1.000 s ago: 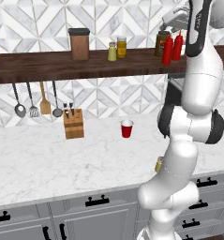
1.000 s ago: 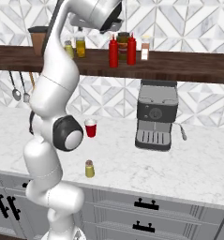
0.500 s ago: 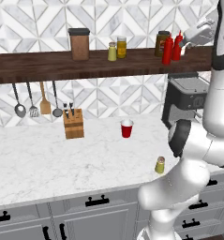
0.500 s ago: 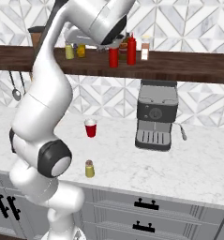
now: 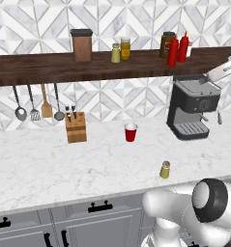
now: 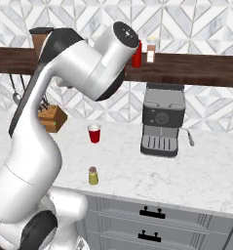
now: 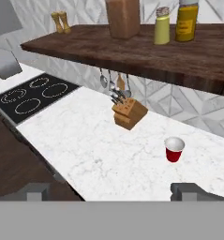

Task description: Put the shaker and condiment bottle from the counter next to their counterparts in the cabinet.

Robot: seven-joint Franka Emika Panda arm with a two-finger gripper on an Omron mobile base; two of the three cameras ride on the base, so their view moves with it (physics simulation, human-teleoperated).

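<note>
The left base view shows two red bottles point(image 5: 178, 48) side by side on the shelf point(image 5: 54, 67); in the right base view the arm hides most of them. The shaker point(image 5: 165, 169) stands on the counter point(image 5: 49, 164). The gripper point(image 7: 114, 190), its fingertips barely showing, is wide and empty.

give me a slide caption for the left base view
Small yellow-green shaker on white marble counter; two red squeeze bottles together on dark wooden shelf.

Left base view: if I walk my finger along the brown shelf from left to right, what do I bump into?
Brown canister → yellow-green shaker → orange-yellow jar → dark-lidded jar → two red squeeze bottles, standing side by side.
</note>
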